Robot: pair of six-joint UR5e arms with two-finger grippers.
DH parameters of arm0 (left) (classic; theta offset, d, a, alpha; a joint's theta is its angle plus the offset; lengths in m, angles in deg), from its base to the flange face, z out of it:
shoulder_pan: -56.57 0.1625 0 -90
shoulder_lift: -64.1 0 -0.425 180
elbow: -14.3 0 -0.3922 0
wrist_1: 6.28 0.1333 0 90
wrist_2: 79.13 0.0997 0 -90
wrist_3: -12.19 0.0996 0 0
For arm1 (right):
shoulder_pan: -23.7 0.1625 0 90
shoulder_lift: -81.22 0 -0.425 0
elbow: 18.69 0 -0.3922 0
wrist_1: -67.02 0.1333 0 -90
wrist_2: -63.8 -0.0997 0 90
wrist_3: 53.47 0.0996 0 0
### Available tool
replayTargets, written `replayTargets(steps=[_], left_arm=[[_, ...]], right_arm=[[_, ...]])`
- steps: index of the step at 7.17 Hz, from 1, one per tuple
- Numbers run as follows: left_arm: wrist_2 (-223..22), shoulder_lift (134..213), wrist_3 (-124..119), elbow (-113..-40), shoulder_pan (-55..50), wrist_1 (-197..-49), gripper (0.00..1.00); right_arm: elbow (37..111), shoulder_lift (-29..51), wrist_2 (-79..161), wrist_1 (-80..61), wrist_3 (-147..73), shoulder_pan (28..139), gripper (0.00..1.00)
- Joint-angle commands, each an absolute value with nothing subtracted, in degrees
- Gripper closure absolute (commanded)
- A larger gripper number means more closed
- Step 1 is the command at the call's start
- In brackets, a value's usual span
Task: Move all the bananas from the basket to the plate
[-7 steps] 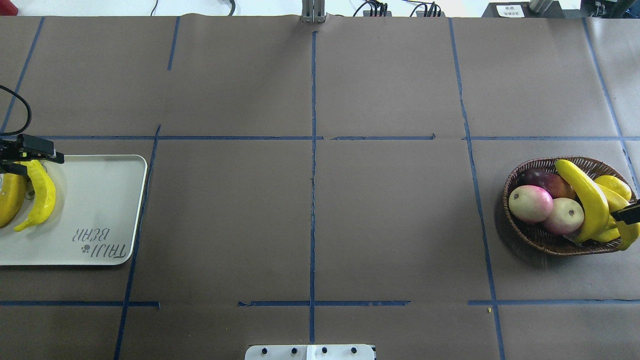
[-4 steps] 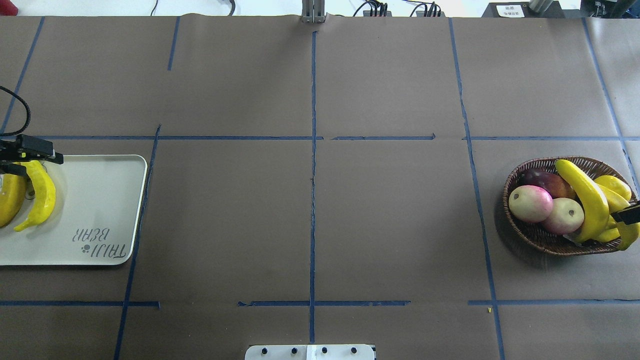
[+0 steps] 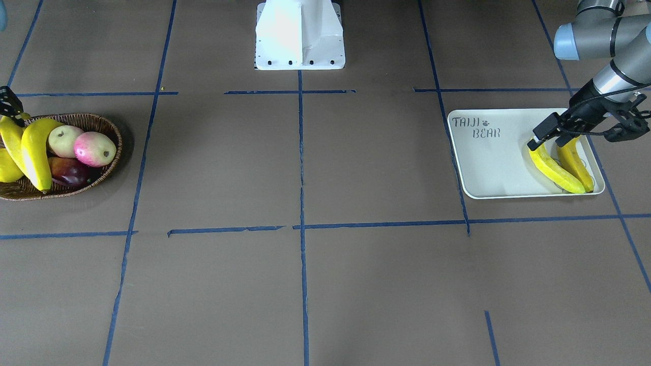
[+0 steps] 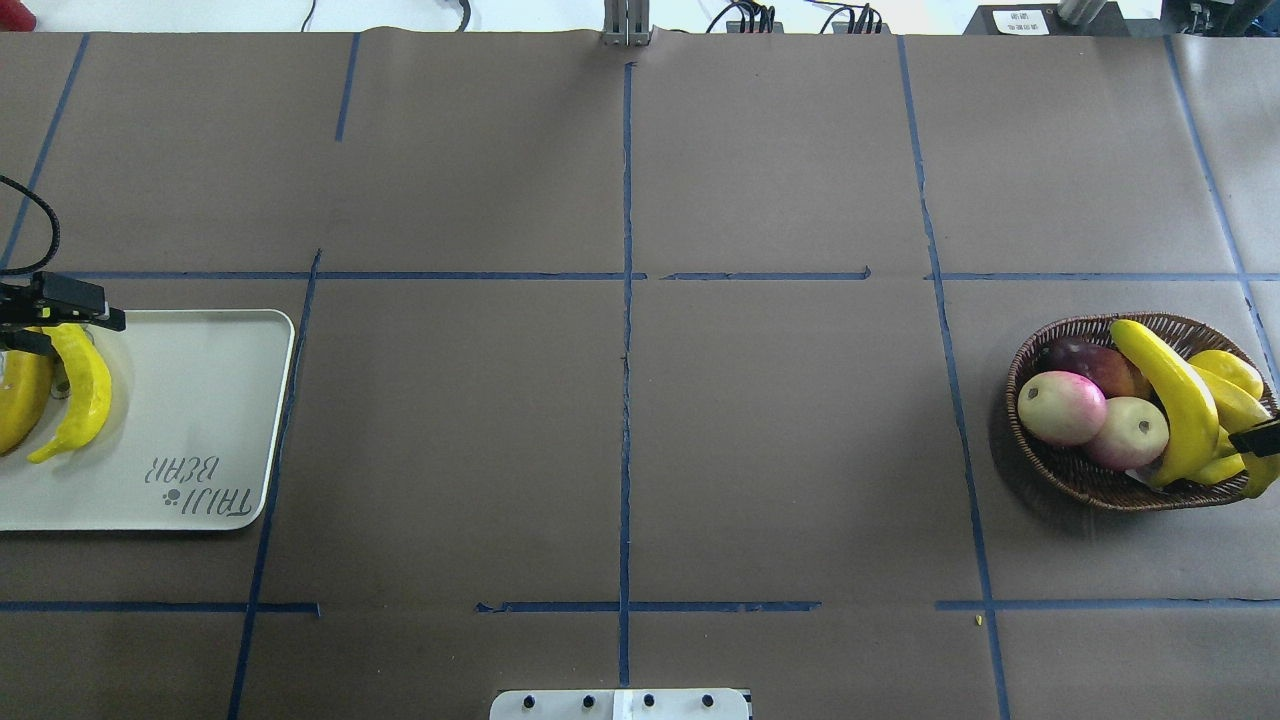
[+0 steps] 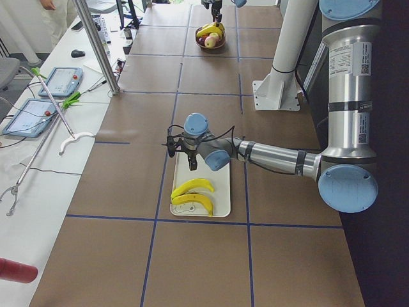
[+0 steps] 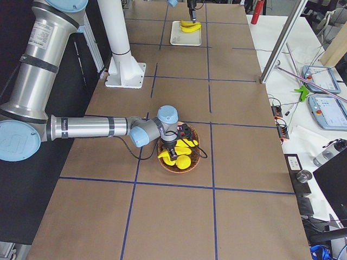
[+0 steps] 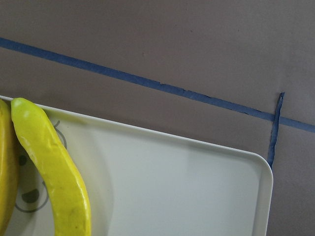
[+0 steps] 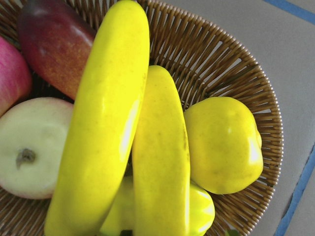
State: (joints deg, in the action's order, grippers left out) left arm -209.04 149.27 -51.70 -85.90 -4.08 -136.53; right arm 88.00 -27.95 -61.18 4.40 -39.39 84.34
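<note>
Overhead exterior: two bananas (image 4: 84,392), one plate (image 4: 205,400)

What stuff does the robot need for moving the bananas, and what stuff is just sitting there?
Job things: wicker basket, white tray, two bananas in the basket, two bananas on the tray.
Just sitting there: two apples, dark red fruit, yellow pear.
</note>
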Motion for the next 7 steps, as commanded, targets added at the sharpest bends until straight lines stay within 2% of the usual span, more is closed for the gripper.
replayTargets(steps=[1,4,6,7], left_arm=[[-209.04,149.26,-51.7,-85.9,-4.07,-136.53,0.0],[-209.04,149.18,-51.7,-85.9,-4.07,-136.53,0.0],[-209.12,149.18,-51.7,-85.9,-4.07,-136.53,0.0],[-209.12,149.26,-51.7,-85.9,-4.07,-136.53,0.0]], right_arm=[[87.66,-27.76,-61.27,4.36,-39.32,83.04,0.38],[87.48,-27.41,-61.18,4.36,-39.15,81.45,0.41],[87.48,-27.5,-61.18,4.45,-39.23,81.36,0.64],[87.48,-27.5,-61.18,4.53,-39.32,81.45,0.81]])
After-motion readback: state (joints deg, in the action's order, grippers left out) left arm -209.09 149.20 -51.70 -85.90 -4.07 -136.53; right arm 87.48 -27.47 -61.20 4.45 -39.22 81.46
